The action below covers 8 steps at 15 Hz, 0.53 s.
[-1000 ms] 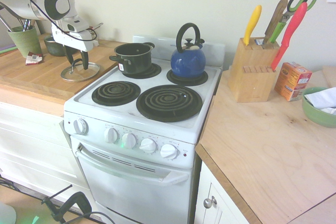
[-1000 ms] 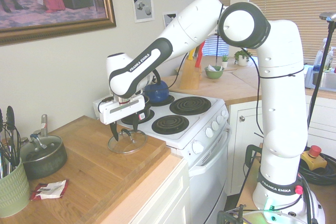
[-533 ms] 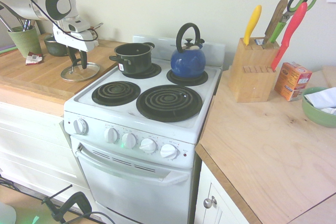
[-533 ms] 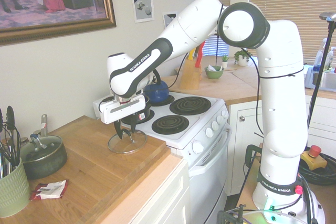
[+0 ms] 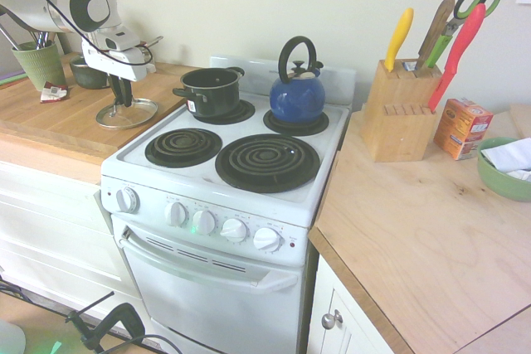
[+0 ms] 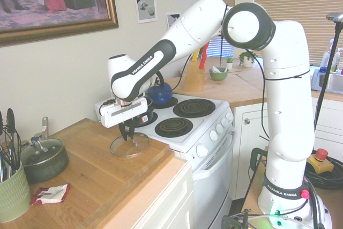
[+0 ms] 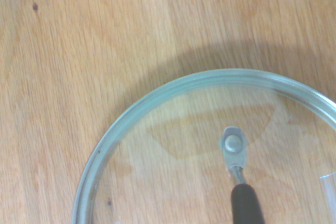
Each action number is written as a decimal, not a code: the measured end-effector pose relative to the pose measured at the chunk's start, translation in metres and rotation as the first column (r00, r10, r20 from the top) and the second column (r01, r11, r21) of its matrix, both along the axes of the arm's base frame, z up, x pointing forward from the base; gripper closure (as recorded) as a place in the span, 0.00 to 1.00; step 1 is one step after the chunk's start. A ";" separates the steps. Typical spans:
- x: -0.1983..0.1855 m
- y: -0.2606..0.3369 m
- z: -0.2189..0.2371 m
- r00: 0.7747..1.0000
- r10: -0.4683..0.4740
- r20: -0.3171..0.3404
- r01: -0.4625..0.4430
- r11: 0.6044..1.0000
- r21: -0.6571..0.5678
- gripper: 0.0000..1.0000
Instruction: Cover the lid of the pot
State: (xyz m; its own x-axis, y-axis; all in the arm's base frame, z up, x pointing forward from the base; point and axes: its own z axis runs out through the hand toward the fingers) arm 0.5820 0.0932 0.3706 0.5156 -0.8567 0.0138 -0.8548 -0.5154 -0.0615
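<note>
The clear glass lid (image 5: 143, 112) lies flat on the wooden counter (image 5: 58, 118) left of the stove. My gripper (image 5: 123, 95) stands straight down over its centre, fingers drawn in on the small black loop handle (image 7: 244, 205). From the other side the lid (image 6: 140, 144) shows under the gripper (image 6: 127, 132). In the wrist view the glass lid (image 7: 173, 145) fills the lower right of the frame with wood beneath it. The black pot (image 5: 209, 91) stands uncovered on the stove's back left burner, a short way to the right of the gripper.
A blue kettle (image 5: 297, 97) sits on the back right burner beside the pot. A grey-green pot (image 6: 44, 159) and a green utensil cup (image 5: 39, 64) stand on the counter behind the lid. A knife block (image 5: 400, 109) is on the right counter.
The fingers have drawn together from wide open onto the lid's handle. The arm and the lid have stayed where they were.
</note>
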 end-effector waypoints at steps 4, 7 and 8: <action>0.003 -0.004 0.005 1.000 -0.008 0.009 0.008 1.000 0.000 1.00; 0.012 -0.002 0.033 0.999 -0.008 0.050 0.007 1.000 0.008 1.00; 0.013 -0.003 0.048 0.998 -0.013 0.062 0.013 1.000 0.013 1.00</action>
